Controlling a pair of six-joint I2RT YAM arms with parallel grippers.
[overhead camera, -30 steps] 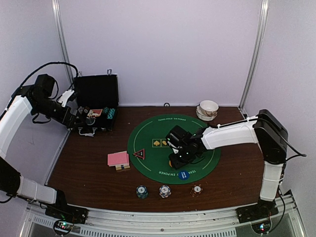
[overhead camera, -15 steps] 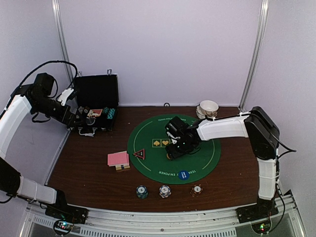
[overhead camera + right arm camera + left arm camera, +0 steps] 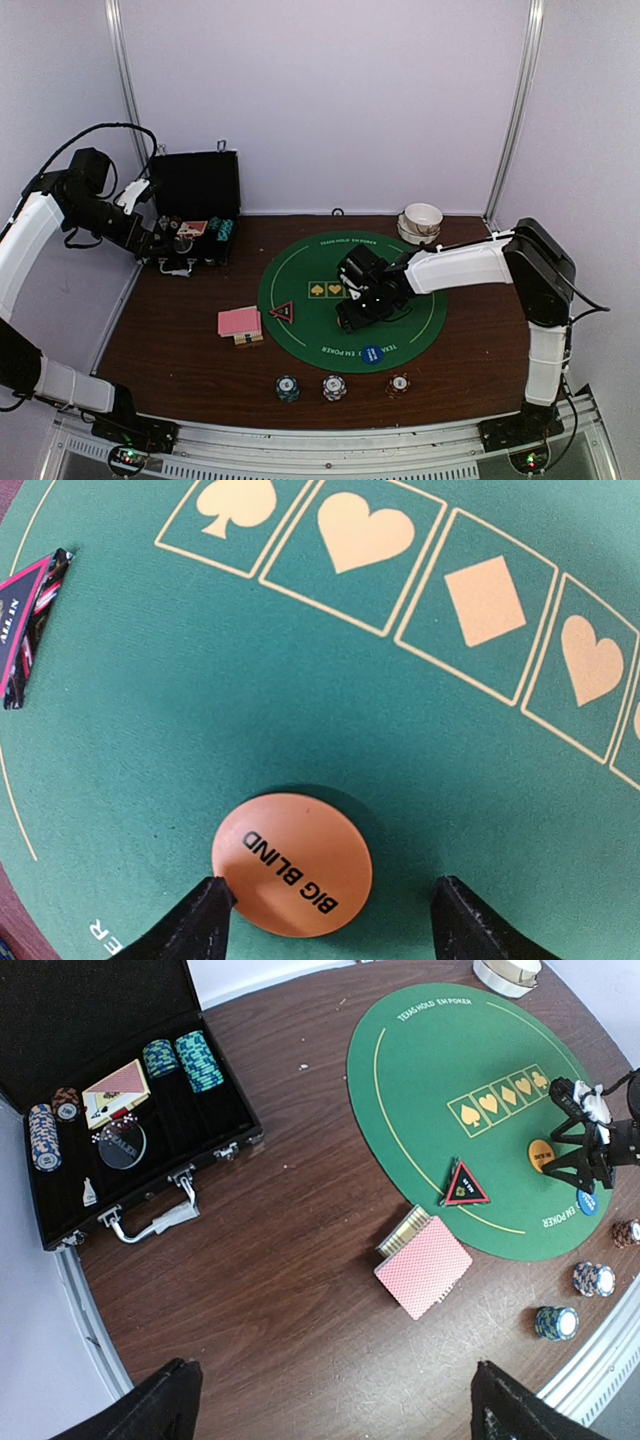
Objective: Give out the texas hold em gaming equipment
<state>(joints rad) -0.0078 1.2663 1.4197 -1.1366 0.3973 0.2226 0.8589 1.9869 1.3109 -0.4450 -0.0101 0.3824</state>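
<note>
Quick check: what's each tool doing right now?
Left tool: open, empty.
Right tool: open, holding nothing; orange disc button lies on the green mat between its fingers.

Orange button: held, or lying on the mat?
Lying on the mat. The orange button rests flat on the green mat, BIG BLIND side up, between the right gripper's open fingers; whether one finger touches its edge, cannot tell.
</note>
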